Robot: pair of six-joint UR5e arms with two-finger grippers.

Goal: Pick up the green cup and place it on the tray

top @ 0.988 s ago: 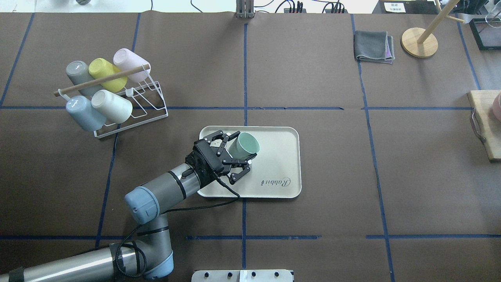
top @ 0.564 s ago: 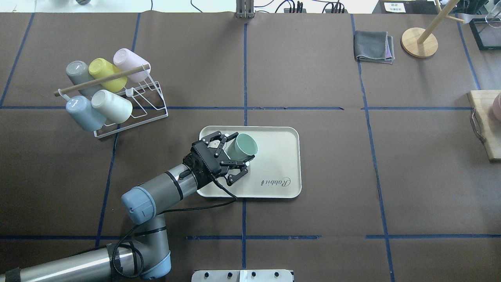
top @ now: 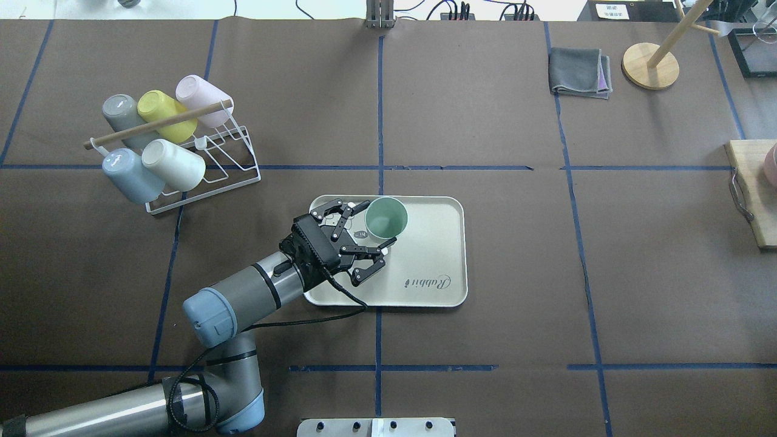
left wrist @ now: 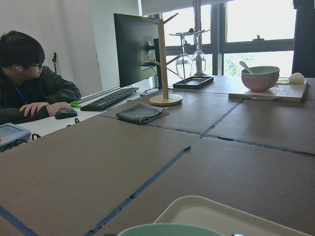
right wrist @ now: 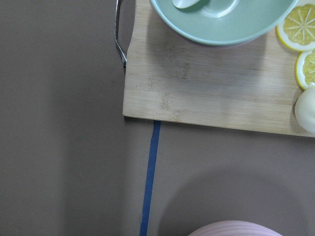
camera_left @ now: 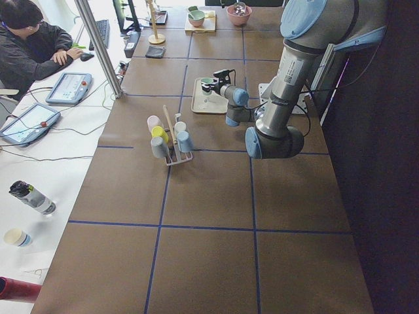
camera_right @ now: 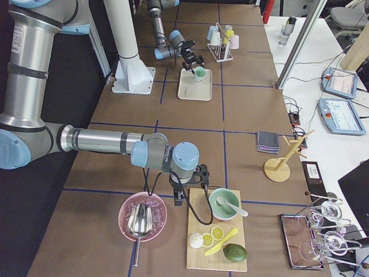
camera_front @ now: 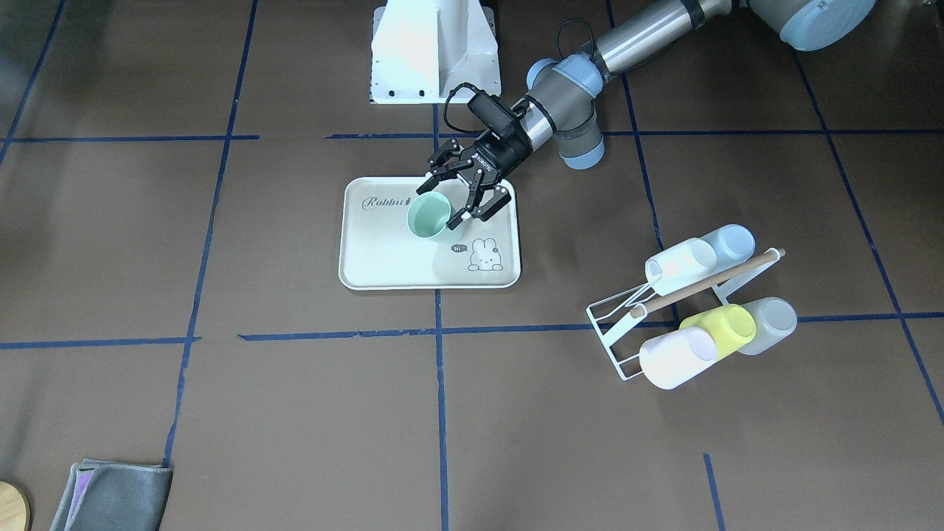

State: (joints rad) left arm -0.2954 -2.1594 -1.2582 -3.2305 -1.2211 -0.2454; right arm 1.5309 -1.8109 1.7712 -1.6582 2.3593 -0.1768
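Note:
The green cup (top: 386,217) stands upright, mouth up, on the cream tray (top: 431,267) near its far left part. It also shows in the front view (camera_front: 428,217) on the tray (camera_front: 398,265). My left gripper (top: 377,223) is open, low over the tray, its fingers spread on either side of the cup's near wall. In the left wrist view the cup's rim (left wrist: 167,230) and the tray's edge (left wrist: 221,214) show. My right gripper (camera_right: 193,179) hovers by a cutting board; it is open.
A white wire rack (top: 200,164) with several cups lying on it stands far left. A grey cloth (top: 580,71) and wooden stand (top: 649,65) sit far right. A cutting board (top: 753,194) with a green bowl (camera_right: 225,203), and a pink bowl (camera_right: 142,216), lie at the right end.
The green cup was tilted between my left gripper's fingers; now it stands upright on the tray. The left arm has drawn back a little toward the left.

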